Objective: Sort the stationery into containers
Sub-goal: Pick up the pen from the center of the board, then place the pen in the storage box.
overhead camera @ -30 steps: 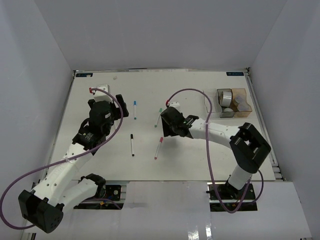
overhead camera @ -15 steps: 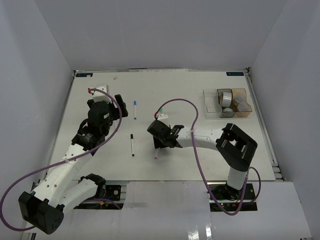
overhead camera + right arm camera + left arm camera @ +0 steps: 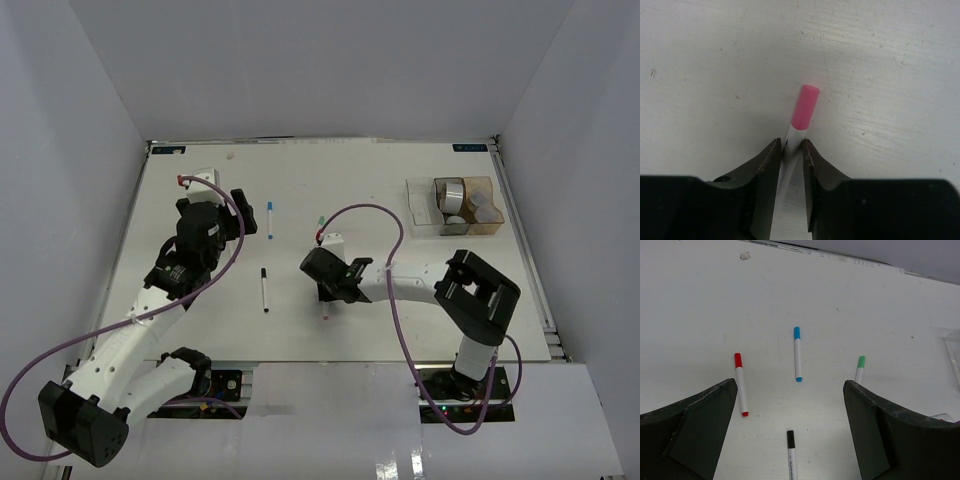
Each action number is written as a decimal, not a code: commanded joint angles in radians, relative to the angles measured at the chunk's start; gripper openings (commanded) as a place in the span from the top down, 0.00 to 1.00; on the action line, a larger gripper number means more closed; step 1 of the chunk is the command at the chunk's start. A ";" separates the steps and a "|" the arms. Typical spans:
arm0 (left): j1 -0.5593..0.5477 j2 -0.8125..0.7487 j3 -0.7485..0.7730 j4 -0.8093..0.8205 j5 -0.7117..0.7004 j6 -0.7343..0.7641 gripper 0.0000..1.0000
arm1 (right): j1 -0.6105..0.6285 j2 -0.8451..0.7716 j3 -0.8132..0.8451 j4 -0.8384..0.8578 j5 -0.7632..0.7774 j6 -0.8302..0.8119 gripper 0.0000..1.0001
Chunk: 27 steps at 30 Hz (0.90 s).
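My right gripper [image 3: 790, 144] is shut on the white barrel of a pink-capped pen [image 3: 805, 106], low over the table; I cannot tell whether the pen is lifted. In the top view the gripper [image 3: 328, 290] is at mid-table with the pen's pink end [image 3: 327, 311] sticking out. My left gripper [image 3: 790, 385] is open and empty, held high over the left side [image 3: 215, 205]. Below it lie a red pen [image 3: 741, 390], a blue pen [image 3: 797, 360], a green pen [image 3: 860, 368] and a black pen [image 3: 791, 455]. The containers, clear [image 3: 419, 208], grey [image 3: 452, 222] and amber [image 3: 485, 188], stand at back right.
Tape rolls sit in the grey bin [image 3: 450, 192] and the amber bin [image 3: 478, 210]. The blue [image 3: 270, 218], black [image 3: 264, 290] and green [image 3: 321, 220] pens lie between the arms. The red pen is hidden under the left arm in the top view. White walls enclose the table.
My right gripper moved from near the green pen toward the near edge and closed on the pink pen, which shifted slightly right. The left arm barely moved.
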 commanded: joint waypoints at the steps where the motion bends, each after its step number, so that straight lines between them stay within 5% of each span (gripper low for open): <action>1: 0.008 0.004 -0.004 0.005 0.019 -0.006 0.02 | 0.004 -0.007 -0.064 -0.041 0.018 0.035 0.72; 10: 0.010 0.015 -0.005 0.004 0.033 -0.010 0.02 | -0.102 -0.162 -0.134 -0.047 0.095 -0.098 0.92; 19: 0.010 0.025 -0.004 0.005 0.050 -0.011 0.02 | -0.450 -0.348 -0.056 0.022 0.083 -0.471 0.92; 27: 0.011 0.036 -0.004 0.005 0.056 -0.010 0.02 | -0.731 -0.223 0.174 0.128 -0.060 -0.672 0.92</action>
